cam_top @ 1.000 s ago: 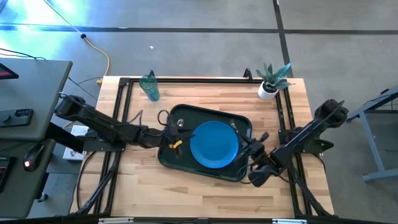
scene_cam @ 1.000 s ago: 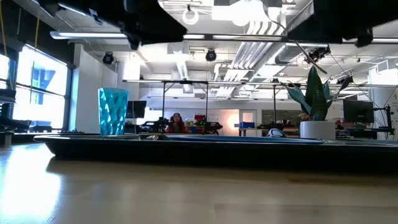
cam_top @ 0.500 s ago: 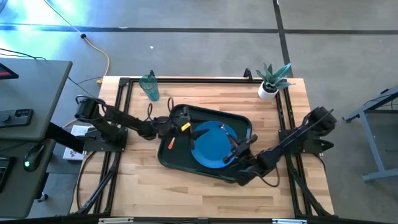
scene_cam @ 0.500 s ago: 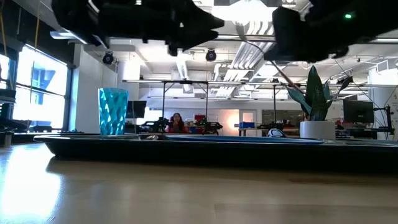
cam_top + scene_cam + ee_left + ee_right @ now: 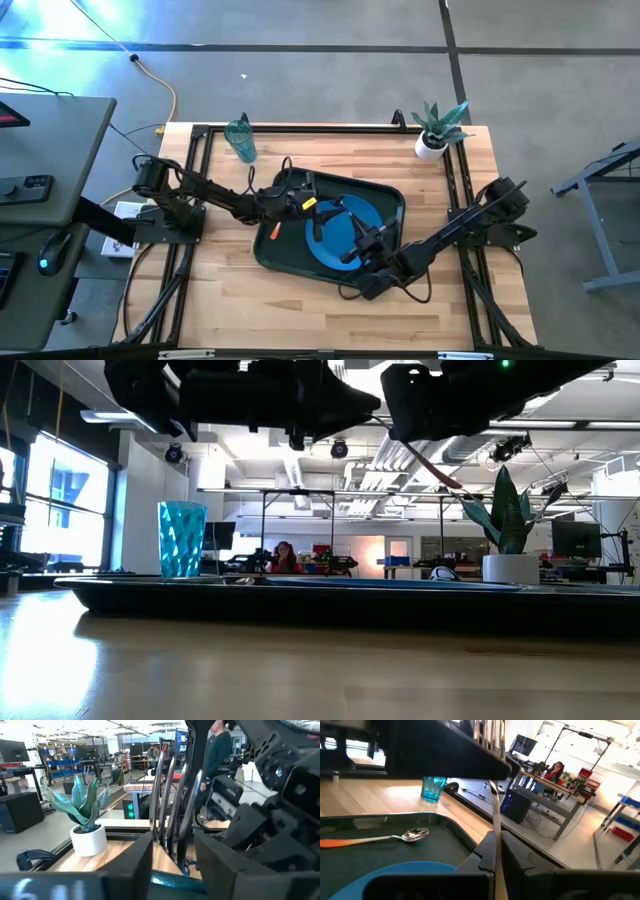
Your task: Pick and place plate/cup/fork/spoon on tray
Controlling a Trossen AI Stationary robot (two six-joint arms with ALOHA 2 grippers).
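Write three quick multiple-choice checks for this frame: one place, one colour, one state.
1. Where is the cup?
A. On the tray
B. On the bare table beyond the tray's far left corner
C. On the plate

2. What colour is the plate?
A. Blue
B. Red
C. White

3. What state is the fork in?
A. Lying flat on the table
B. Standing in the cup
C. Held off the surface by the right gripper

Key:
1 B: in the high view the cup stands on the table, clear of the tray.
2 A: the plate on the tray is bright blue.
3 C: the right wrist view shows the fork clamped with its tines up, and the right gripper is above the tray.
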